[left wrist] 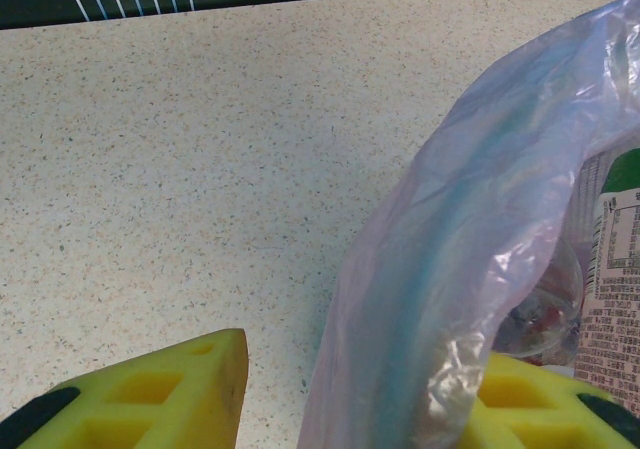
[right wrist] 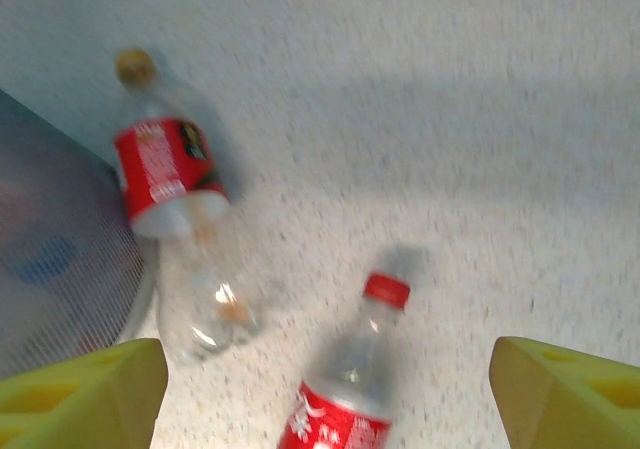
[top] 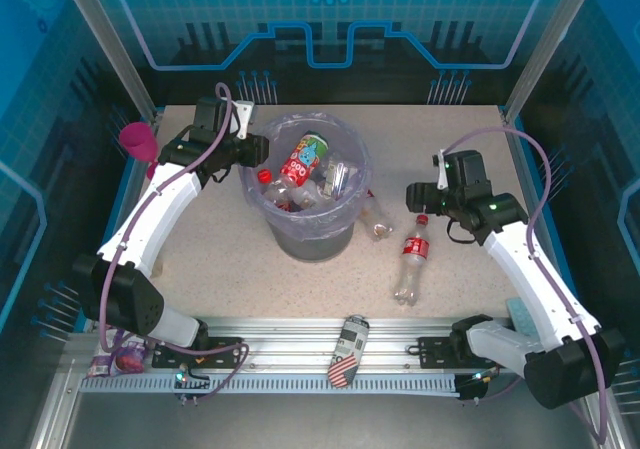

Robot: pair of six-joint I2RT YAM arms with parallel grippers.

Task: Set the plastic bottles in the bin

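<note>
Bottle (top: 411,259) flat, cap toward right gripper (top: 424,198).

Speckled table (top: 220,259): bin (top: 310,239), two bottles (top: 411,259).

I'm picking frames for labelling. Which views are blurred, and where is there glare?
Right wrist view: soft with motion blur, smearing both bottles and the yellow fingers. Left wrist view: sharp tabletop, bright sheen on the bin liner. Top view: crisp and evenly lit, with blue-tinted surroundings.
</note>
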